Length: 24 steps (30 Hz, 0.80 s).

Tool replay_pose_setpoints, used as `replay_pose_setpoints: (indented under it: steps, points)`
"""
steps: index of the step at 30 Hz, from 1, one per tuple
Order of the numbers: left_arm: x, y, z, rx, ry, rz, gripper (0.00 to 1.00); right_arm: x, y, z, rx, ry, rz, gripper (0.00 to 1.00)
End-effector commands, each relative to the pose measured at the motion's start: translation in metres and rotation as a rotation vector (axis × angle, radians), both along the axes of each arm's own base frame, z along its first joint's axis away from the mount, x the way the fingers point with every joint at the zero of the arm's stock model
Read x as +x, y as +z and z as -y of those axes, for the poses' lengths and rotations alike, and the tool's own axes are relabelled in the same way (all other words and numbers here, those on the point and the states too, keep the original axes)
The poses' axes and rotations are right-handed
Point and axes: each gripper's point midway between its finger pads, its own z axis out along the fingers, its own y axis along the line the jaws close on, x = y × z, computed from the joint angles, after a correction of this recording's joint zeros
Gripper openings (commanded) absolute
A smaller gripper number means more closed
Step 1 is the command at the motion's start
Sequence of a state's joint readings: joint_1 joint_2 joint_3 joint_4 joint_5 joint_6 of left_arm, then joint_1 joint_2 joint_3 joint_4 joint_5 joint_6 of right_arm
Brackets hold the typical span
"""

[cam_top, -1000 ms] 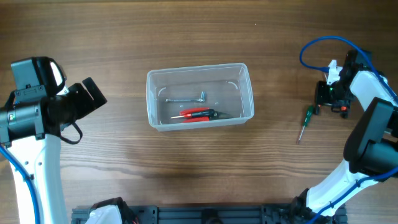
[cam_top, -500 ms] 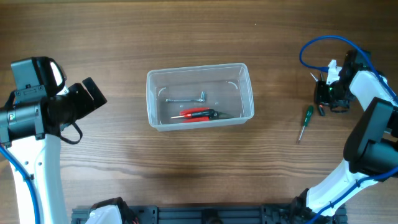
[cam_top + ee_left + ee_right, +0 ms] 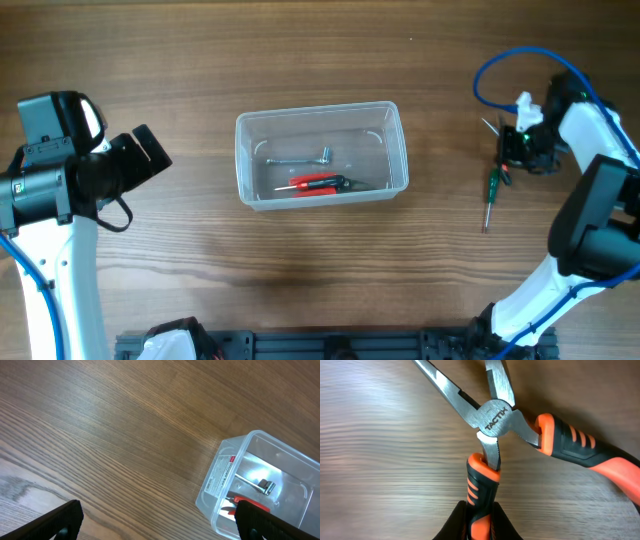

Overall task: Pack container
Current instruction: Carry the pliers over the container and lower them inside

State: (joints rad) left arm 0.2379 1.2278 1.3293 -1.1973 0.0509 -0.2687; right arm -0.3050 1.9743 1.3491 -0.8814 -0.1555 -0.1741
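The clear plastic container (image 3: 320, 153) stands at the table's middle and holds a metal wrench (image 3: 300, 158) and a red-handled tool (image 3: 318, 183). It also shows in the left wrist view (image 3: 260, 485). My right gripper (image 3: 520, 150) is at the far right, shut on one handle of orange-and-black long-nose pliers (image 3: 495, 415) with their jaws spread open. A green-handled screwdriver (image 3: 491, 192) lies on the table just below that gripper. My left gripper (image 3: 150, 152) is open and empty, left of the container.
A blue cable (image 3: 510, 70) loops above the right arm. The wooden table (image 3: 300, 270) extends around the container. A dark rail (image 3: 330, 345) runs along the front edge.
My right gripper has moved slightly left and up with the pliers. The screwdriver has shifted a little. The left arm has not moved.
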Motion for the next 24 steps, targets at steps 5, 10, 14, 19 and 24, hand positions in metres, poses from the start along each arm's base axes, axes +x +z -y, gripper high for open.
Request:
replay_pose_setpoints:
  steps: [5,10,14,19,24]
  points:
    - [0.003,0.004,0.000,-0.010,0.007,0.016,1.00,0.054,0.149,-0.096,-0.129,0.431,0.384,0.04]
    - [0.003,0.004,0.000,-0.010,0.007,0.017,1.00,0.026,0.180,-0.199,-0.176,0.957,0.495,0.04]
    - [0.003,0.004,0.000,-0.010,0.007,0.017,1.00,-0.005,0.174,-0.258,-0.174,1.190,0.484,0.04]
    - [0.003,0.004,0.000,-0.006,0.001,0.016,1.00,-0.023,0.167,-0.291,-0.139,1.238,0.479,0.04]
    - [0.005,0.006,-0.001,-0.005,0.001,0.026,1.00,-0.027,0.133,-0.290,-0.124,1.218,0.443,0.04]
